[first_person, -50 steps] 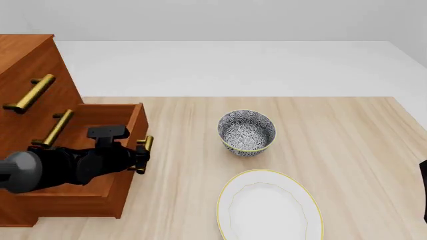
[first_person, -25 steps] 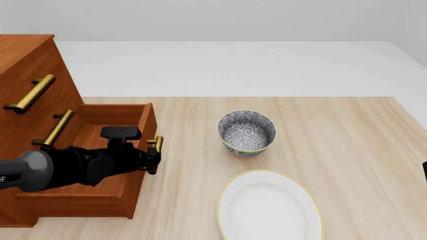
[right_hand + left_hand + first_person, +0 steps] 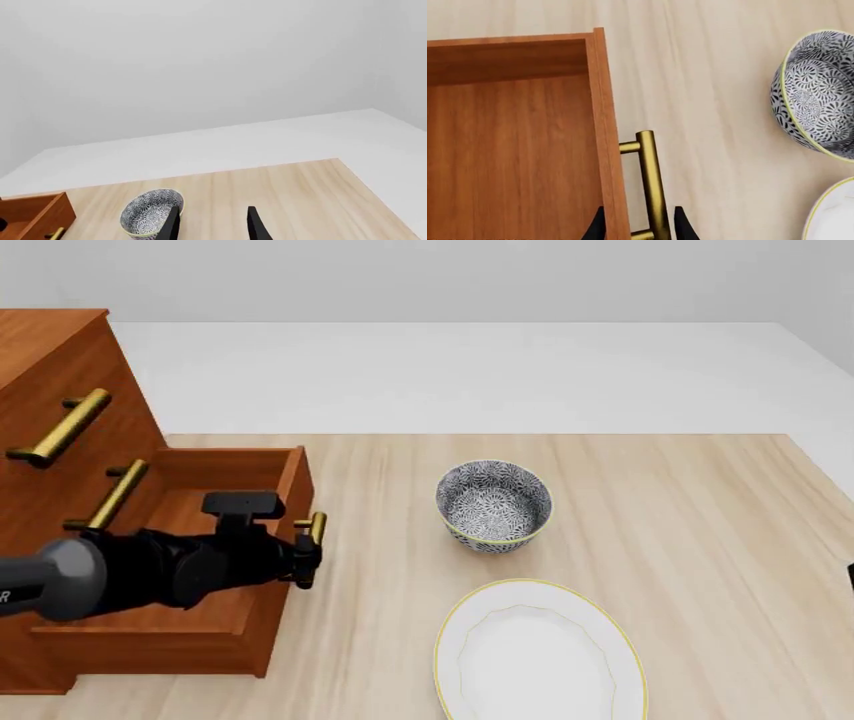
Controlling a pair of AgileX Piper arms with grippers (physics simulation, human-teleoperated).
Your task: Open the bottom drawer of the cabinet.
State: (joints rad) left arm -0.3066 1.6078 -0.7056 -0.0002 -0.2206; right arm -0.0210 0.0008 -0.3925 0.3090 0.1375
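At the left of the front view, the bottom drawer (image 3: 200, 530) juts out of the cabinet (image 3: 54, 390) onto the table (image 3: 694, 520). The left tool (image 3: 307, 552) stands open around its brass handle (image 3: 652, 185), fingers (image 3: 682, 227) on both sides. The right tool (image 3: 212, 225) hangs spread, holding nothing, far to the right of the patterned bowl (image 3: 494, 505)

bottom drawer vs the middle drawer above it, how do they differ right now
The bottom drawer is pulled out, its wooden inside open to view; the middle drawer sits shut, flush in the cabinet. The left gripper straddles the bottom drawer's brass handle, a finger on each side; the middle drawer's handle is untouched. Both are reddish-brown wood with one brass bar handle.
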